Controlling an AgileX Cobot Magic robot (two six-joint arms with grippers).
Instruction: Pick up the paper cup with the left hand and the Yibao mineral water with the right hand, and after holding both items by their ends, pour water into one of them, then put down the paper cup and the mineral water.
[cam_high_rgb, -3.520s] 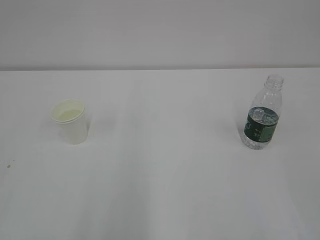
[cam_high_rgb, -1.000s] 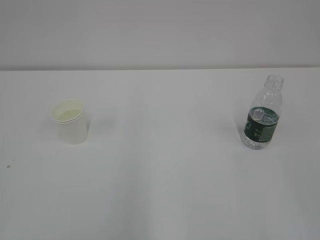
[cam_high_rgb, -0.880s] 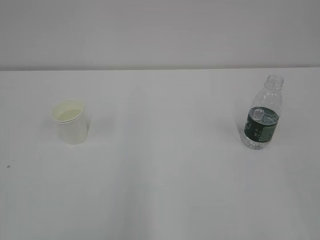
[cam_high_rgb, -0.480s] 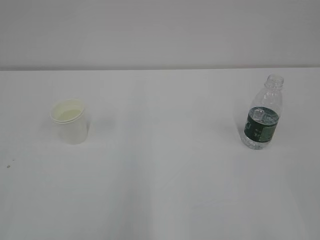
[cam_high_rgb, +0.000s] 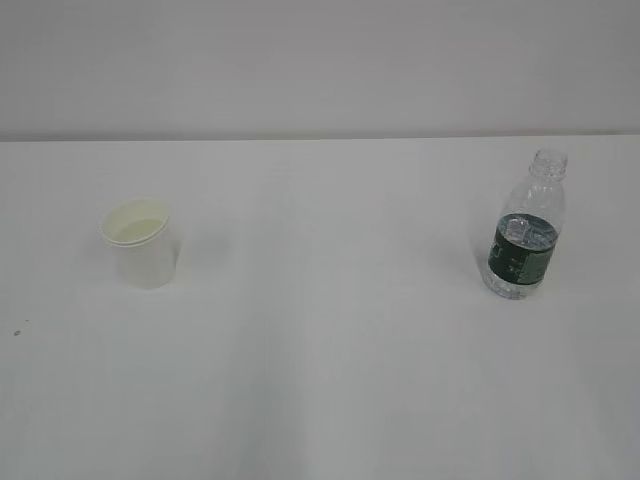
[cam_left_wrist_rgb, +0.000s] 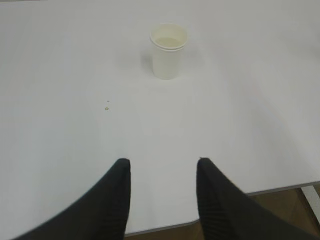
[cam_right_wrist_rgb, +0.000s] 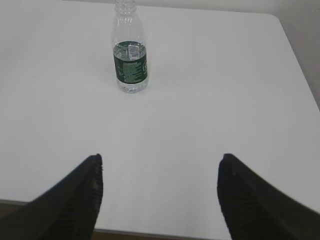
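Note:
The white paper cup (cam_high_rgb: 142, 243) stands upright on the left of the white table; the left wrist view shows the cup (cam_left_wrist_rgb: 168, 50) far ahead. The clear Yibao mineral water bottle (cam_high_rgb: 524, 228), green label, no cap, stands upright on the right, and the right wrist view has the bottle (cam_right_wrist_rgb: 130, 56) far ahead, left of centre. My left gripper (cam_left_wrist_rgb: 162, 162) hangs open over the table's near edge with nothing between its fingers. My right gripper (cam_right_wrist_rgb: 160, 157) is open wider, also empty, near the front edge. Neither arm appears in the exterior view.
The white table (cam_high_rgb: 330, 350) meets a pale wall at the back. A tiny dark speck (cam_left_wrist_rgb: 106, 103) lies on the table in front of the cup. The table's front edge (cam_left_wrist_rgb: 165, 230) and right edge (cam_right_wrist_rgb: 300, 65) are visible in the wrist views.

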